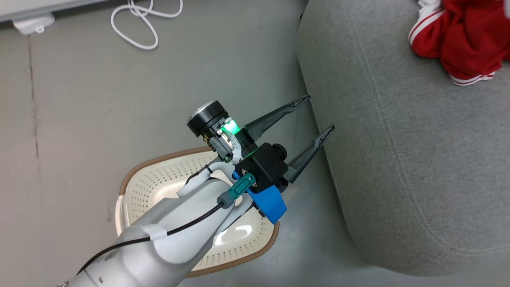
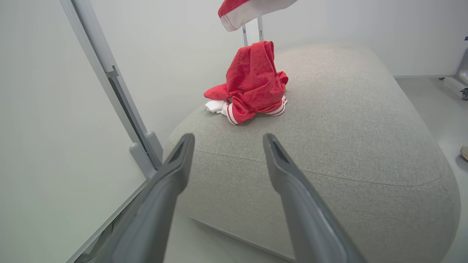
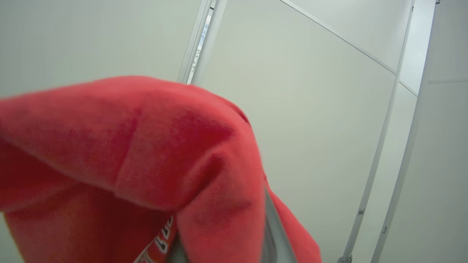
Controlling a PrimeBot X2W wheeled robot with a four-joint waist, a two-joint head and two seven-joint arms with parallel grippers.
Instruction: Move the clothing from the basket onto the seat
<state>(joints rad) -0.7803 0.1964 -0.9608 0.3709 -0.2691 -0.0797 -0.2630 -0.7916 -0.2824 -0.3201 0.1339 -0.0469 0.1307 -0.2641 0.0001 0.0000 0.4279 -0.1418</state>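
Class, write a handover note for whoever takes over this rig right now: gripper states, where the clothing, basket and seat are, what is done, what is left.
Left gripper: open, empty, near the edge of the seat.
Right gripper: shut on the second red garment, held aloft.
First red garment: crumpled on the seat.
Basket: on the floor, partly hidden by the left arm; no clothing in its visible part.
Done: one garment is on the seat.
Left: lay the held garment on the seat and release.

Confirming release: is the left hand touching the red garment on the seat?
Apart. Left wrist view: bare grey seat lies between the open left hand and the red garment.
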